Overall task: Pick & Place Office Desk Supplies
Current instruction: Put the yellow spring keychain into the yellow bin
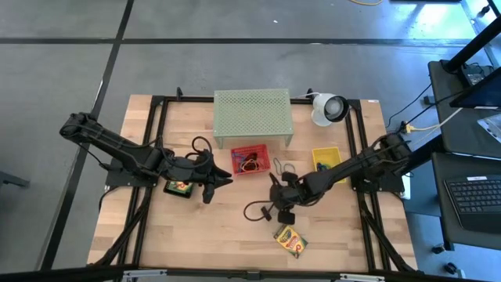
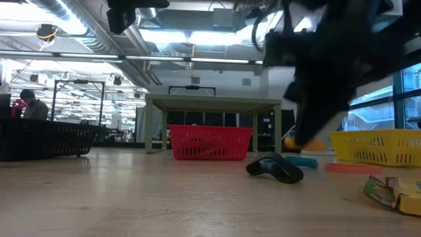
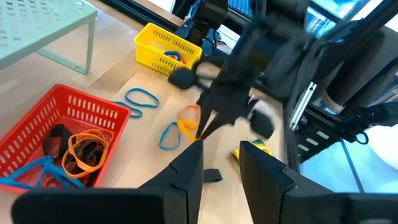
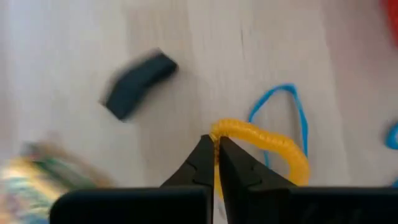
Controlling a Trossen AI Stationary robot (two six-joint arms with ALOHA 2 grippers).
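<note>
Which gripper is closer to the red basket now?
Left. The left gripper hangs just beside the red basket; the right gripper, shut on an orange rubber band, is farther off.

Readable label on the crayon box near the front edge

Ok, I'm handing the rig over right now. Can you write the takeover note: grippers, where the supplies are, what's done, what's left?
Right gripper: shut on an orange rubber band, low over the table centre.
Left gripper: empty, jaws partly open, hovering left of the red basket; a crayon box lies under that arm.
Done: red basket holds orange and blue bands; yellow basket holds some bands too.
Left: blue bands loose on the wood between the baskets, a dark clip near the right gripper, and a second crayon box near the front edge.
</note>
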